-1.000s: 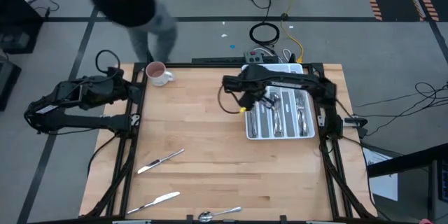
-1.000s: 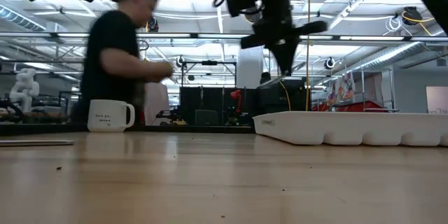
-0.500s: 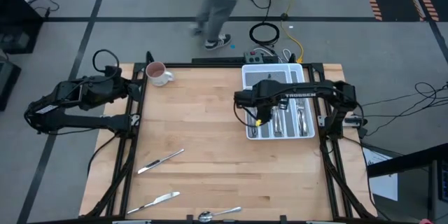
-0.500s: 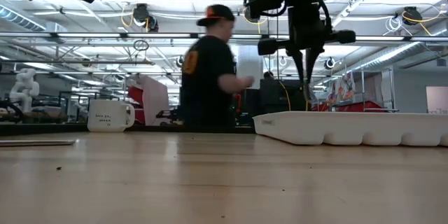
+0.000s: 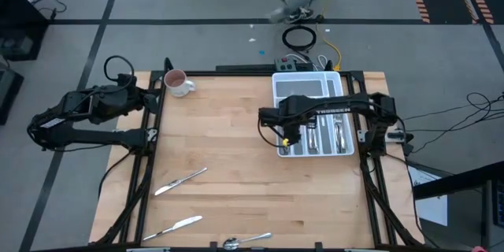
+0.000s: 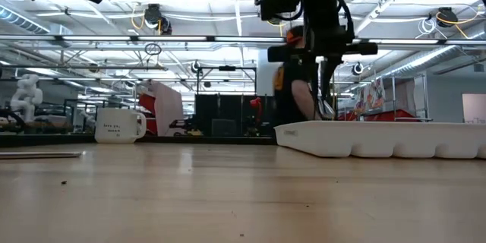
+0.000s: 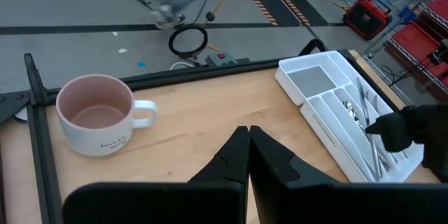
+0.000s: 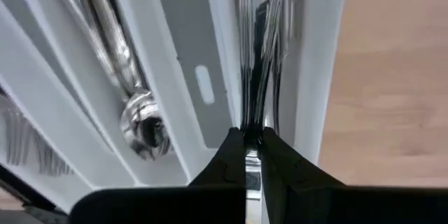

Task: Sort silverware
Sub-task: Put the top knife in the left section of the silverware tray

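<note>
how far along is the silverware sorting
Well along. Done: many shiny metal utensils already lie in the slots of the white plastic cutlery tray. In hand: the right gripper, fingers shut on a slim silver piece, holds it over the tray's outer slot. Left: two table knives and a spoon on the wooden table. The left gripper waits shut near the pink-lined mug.

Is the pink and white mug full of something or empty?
Empty. The left wrist view looks down into the mug and shows only its bare pink inside. It stands upright at the table's far left corner.
</note>
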Robot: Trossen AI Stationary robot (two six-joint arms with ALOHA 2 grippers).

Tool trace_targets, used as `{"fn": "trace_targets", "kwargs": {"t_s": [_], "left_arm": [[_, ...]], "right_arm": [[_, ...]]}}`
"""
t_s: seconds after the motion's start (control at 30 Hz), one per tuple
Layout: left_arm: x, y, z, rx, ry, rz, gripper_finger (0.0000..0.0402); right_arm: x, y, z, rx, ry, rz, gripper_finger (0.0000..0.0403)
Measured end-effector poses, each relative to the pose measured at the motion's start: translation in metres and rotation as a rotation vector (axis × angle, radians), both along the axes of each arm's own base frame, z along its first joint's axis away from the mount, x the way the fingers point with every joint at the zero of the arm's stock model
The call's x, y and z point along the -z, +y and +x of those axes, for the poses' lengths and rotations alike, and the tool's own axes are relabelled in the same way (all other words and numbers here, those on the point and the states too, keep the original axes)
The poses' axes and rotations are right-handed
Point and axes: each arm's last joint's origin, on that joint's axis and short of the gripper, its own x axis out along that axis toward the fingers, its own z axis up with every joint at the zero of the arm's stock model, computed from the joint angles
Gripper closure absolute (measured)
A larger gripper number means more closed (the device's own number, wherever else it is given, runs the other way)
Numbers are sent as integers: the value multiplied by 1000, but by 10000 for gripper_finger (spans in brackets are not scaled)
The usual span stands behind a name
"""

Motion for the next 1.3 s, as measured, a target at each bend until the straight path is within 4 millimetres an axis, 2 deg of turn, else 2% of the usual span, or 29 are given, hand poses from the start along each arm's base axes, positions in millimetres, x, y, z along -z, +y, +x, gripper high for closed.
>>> {"fn": "trace_targets", "kwargs": {"t_s": [0.23,0.53,0.83,1.03,1.13,1.3], "left_arm": [[0,0,0,-2,0,1,391],[0,0,0,-1,3,3,391],[0,0,0,-3,2,4,391],[0,0,0,-7,2,7,391],[0,0,0,-6,4,8,391],[0,0,0,-4,6,10,391]], "right_arm": [[22,1,11,1,28,61,403],[41,0,20,-14,36,91,403],[56,0,15,-1,56,133,403],[60,0,14,61,29,120,395],[61,-1,19,123,-38,110,388],[63,-1,21,245,-94,105,351]]}}
